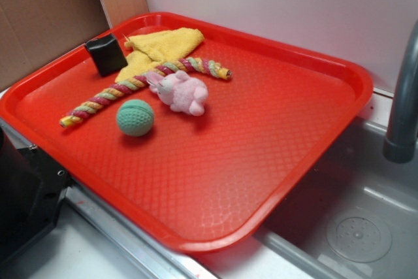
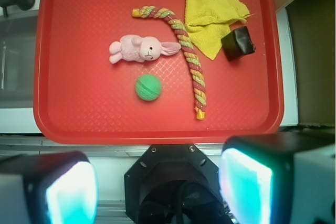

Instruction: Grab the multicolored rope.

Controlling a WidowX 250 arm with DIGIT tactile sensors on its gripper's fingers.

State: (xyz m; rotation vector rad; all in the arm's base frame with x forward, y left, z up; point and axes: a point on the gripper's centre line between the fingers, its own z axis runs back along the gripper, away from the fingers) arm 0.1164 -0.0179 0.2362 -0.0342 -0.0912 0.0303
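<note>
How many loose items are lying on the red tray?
5: multicolored rope across the middle-back, yellow cloth at the back corner, black block beside the cloth, pink plush bunny and green ball nearer centre. None appear hidden.

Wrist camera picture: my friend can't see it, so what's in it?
A multicolored rope curves across a red tray, touching a yellow cloth. A pink bunny, green ball and black block lie nearby; the open end effector hangs above.

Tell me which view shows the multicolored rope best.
The wrist view: the multicolored rope lies unobstructed from above, its whole bend visible. In the exterior view, the rope is seen obliquely, the pink bunny covering part of it.
</note>
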